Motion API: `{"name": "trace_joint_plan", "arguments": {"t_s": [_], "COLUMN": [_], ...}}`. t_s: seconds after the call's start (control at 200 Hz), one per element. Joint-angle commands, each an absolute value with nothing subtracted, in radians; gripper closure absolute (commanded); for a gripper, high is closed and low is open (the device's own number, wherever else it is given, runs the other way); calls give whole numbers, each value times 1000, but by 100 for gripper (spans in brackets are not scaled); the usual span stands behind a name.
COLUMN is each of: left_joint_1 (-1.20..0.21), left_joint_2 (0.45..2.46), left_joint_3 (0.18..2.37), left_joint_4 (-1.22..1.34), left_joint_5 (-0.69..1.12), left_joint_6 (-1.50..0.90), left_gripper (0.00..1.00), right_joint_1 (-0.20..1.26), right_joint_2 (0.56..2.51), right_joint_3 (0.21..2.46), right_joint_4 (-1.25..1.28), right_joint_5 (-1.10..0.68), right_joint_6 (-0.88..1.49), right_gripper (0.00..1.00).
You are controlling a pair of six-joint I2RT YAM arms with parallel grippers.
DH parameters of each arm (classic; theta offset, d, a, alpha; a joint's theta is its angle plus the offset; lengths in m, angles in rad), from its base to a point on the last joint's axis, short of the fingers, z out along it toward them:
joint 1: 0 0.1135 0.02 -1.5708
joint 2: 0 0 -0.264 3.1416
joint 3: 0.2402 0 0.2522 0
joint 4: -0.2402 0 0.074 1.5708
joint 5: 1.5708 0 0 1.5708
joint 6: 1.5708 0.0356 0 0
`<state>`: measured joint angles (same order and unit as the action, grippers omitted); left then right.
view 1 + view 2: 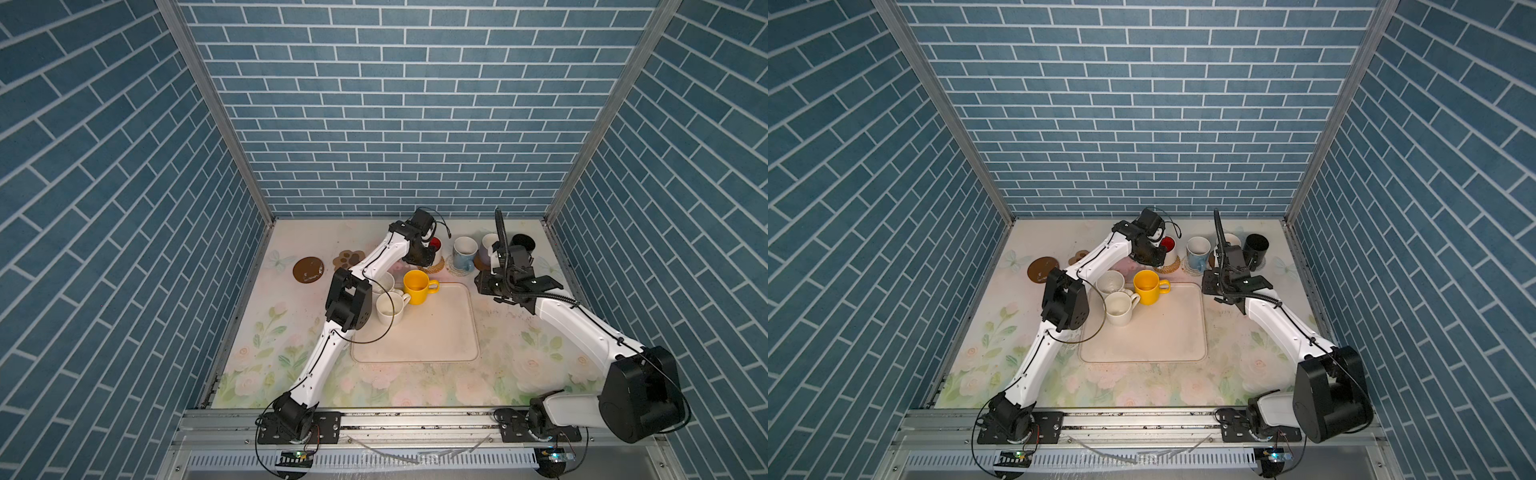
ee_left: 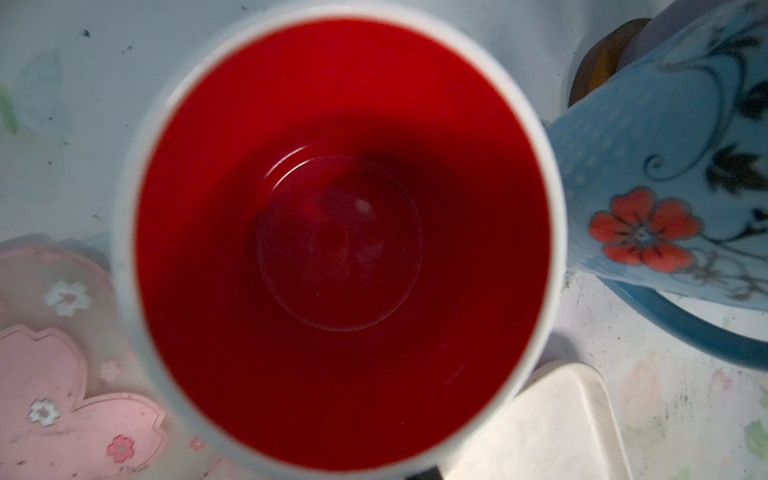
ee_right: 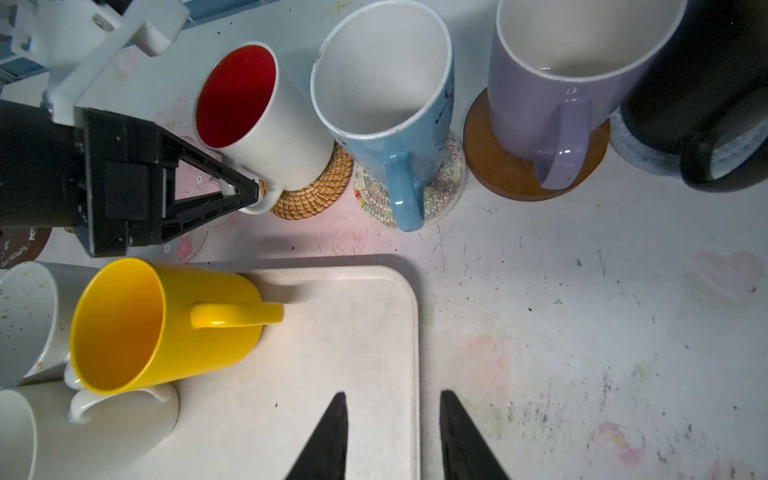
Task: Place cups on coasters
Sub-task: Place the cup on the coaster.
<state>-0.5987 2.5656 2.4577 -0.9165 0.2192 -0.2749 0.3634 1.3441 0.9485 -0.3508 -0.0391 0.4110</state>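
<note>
Saw red-inside mug (image 3: 266,124) upright on rattan coaster (image 3: 316,195), blue mug (image 3: 386,104) just beside at 3 o'clock, handle toward 7, clamped by left pincer (image 3: 249,193). Found right pincer (image 3: 392,395) narrow-gapped, empty, above tray (image 3: 353,332) edge; open counter (image 3: 582,311) at 5.

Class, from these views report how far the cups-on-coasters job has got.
Done: the light blue mug, lavender mug and black mug each stand on a coaster. In hand: the red-lined mug stands on the rattan coaster, the left gripper shut on its handle. Left: the yellow mug and two cream mugs are on the tray; the brown disc, paw coaster and pink flower coaster lie bare.
</note>
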Motion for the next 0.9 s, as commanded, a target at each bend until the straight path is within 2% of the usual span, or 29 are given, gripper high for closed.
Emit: {"name": "trace_joint_plan", "arguments": {"t_s": [0.0, 0.06, 0.105, 0.21, 0.6, 0.705, 0.895], "left_joint_1": [-609, -609, -611, -615, -627, -627, -628], "left_joint_2": [2560, 2557, 2554, 2538, 2474, 2442, 2362], "left_joint_3": [2434, 2420, 2411, 2386, 2355, 2353, 2326], "left_joint_4": [-894, -893, -893, -885, -883, -876, -850], "left_joint_5": [185, 178, 174, 161, 111, 104, 92], "left_joint_6": [-259, -260, -260, -259, -239, -238, -246], "left_gripper": [100, 100, 95, 79, 30, 25, 27], "right_joint_1": [359, 359, 359, 359, 359, 360, 362], "right_joint_2": [1327, 1324, 1322, 1318, 1280, 1268, 1236], "right_joint_3": [923, 920, 921, 919, 920, 922, 910], "right_joint_4": [-344, -344, -344, -344, -360, -365, -352], "right_joint_5": [-44, -44, -44, -44, -64, -83, -148], "right_joint_6": [392, 393, 393, 393, 396, 403, 408], "right_gripper": [62, 62, 62, 62, 61, 61, 60]}}
